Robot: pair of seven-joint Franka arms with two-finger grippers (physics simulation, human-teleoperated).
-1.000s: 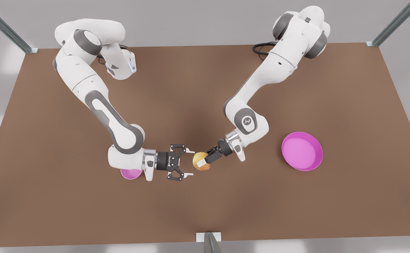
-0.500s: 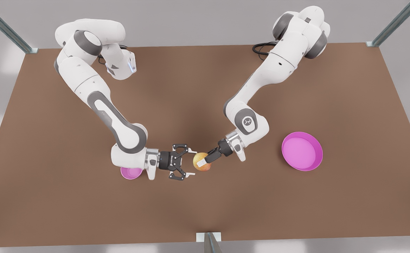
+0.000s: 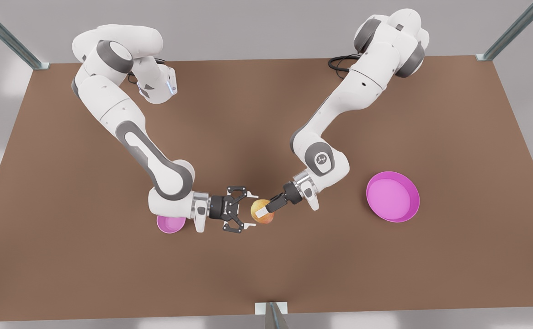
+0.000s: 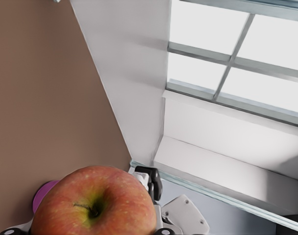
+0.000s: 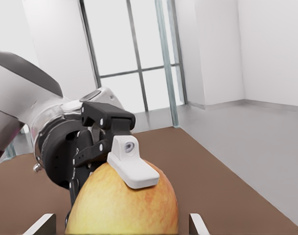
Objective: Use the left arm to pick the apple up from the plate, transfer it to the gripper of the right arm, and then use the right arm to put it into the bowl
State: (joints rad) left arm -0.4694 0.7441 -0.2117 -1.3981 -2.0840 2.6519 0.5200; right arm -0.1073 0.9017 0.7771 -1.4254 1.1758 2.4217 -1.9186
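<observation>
The apple (image 3: pixel 261 211), yellow-red, hangs above the table's middle with my left gripper (image 3: pixel 263 211) shut on it, one white pad (image 5: pixel 132 169) lying across its top. The left arm reaches in from the front view's right. My right gripper (image 3: pixel 249 211) comes from the front view's left and stands open, its two fingertips (image 5: pixel 41 223) level with the apple's (image 5: pixel 124 205) near edge on either side. The small pink bowl (image 3: pixel 170 224) sits on the table, partly hidden under the right arm's wrist. The wide pink plate (image 3: pixel 392 196) lies bare at the front view's right. Close to the left wrist camera is the apple (image 4: pixel 95 203).
The brown table (image 3: pixel 266 269) reaches metal frame posts (image 3: pixel 518 27) at its far corners and a bracket (image 3: pixel 271 311) at its near edge. A black cable (image 3: pixel 339 61) lies by the left arm's base.
My right gripper has slid toward the front view's right, bringing its open fingers up to the apple. The left gripper and the apple have stayed put.
</observation>
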